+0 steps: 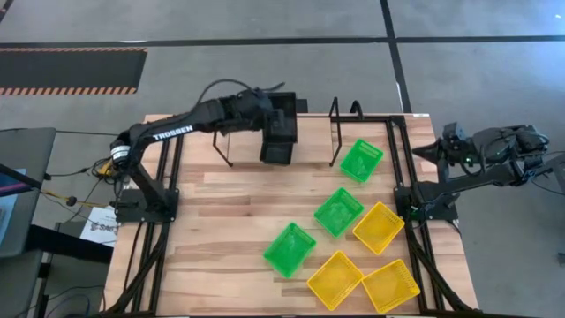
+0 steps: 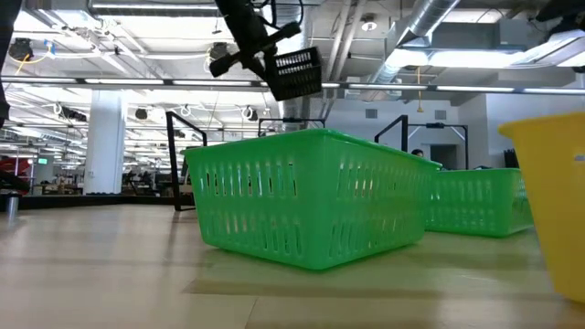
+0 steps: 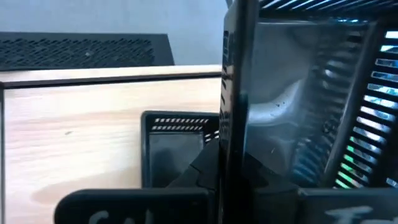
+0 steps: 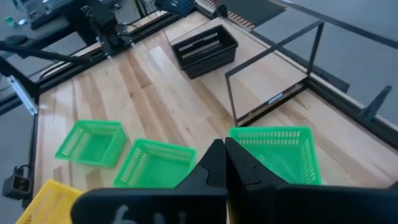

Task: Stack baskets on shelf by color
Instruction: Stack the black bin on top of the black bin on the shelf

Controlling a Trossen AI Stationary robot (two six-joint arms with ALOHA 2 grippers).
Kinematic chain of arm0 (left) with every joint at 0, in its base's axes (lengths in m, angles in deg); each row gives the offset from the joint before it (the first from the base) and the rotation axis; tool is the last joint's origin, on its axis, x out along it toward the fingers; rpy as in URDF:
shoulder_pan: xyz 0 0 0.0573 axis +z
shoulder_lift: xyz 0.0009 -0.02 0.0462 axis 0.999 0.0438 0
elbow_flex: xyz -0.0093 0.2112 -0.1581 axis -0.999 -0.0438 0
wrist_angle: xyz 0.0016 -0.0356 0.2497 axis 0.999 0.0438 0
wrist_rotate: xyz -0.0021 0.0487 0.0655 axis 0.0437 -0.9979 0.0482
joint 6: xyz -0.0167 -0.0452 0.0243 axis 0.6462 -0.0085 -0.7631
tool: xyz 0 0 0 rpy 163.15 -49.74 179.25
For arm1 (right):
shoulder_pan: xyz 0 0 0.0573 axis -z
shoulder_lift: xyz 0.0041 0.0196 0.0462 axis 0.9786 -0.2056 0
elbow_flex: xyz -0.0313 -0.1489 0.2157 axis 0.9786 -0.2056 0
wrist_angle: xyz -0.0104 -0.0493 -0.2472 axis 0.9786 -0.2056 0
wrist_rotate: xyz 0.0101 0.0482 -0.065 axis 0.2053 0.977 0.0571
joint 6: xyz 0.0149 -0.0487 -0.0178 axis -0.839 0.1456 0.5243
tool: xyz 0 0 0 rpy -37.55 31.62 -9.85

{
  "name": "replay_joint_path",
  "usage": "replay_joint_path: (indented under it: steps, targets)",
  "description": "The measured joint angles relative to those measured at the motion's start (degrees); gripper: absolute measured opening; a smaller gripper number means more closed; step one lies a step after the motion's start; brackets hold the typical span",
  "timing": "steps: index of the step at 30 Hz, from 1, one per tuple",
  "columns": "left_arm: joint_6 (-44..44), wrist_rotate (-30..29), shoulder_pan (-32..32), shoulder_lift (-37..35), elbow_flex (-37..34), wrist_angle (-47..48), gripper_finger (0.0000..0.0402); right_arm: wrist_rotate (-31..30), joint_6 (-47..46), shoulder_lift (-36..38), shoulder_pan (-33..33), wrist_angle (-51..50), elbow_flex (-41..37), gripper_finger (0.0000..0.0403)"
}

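Left hand clamped on a black basket above the shelf at twelve o'clock, another black basket below it, right hand shut and empty at three o'clock (off the worktop), green baskets and yellow baskets toward five o'clock.

Both arms are black and made of thick round parts joined together. The left arm has white letters on its side that say TROSSEN. Thin wires, some yellow and orange, hang near its base. The right arm has a tiny green light.
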Motion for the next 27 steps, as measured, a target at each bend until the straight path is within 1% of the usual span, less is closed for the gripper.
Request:
replay_joint_path:
  steps: [4, 6, 8, 11, 18, 21, 27]
  targets:
    - [-2.0, 3.7, 1.3, 0.3, 0.0, 3.3, 0.0000, -2.6, -0.1, 0.0, 0.0, 0.0, 0.0, 0.0004]
    - [-2.1, 4.4, 1.3, 1.7, 0.1, 4.2, 0.0000, -3.9, -0.2, 0.0, 0.0, 0.1, 0.0, 0.0004]
    - [-2.0, 6.5, 1.5, 3.8, -0.1, 6.7, 0.0000, -4.7, -0.6, 0.0, 0.0, 0.2, 0.0, 0.0005]
    - [-2.2, 9.0, 2.0, 7.0, -0.1, 5.9, 0.0000, -5.9, -1.7, -0.1, 0.1, 0.2, 0.0, 0.0005]
    - [-2.7, 14.1, 4.1, 13.7, 0.6, 5.1, 0.0000, -5.9, -2.3, 0.0, 0.1, 0.2, 0.0, 0.0006]
    - [-2.7, 14.8, 4.8, 15.2, 0.6, 5.1, 0.0000, -5.8, -2.3, 0.0, 0.1, 0.1, 0.0, 0.0007]
    - [-3.6, 14.7, 6.0, 15.4, 0.7, 5.9, 0.0000, -5.8, -2.3, 0.0, 0.1, 0.1, 0.0, 0.0007]
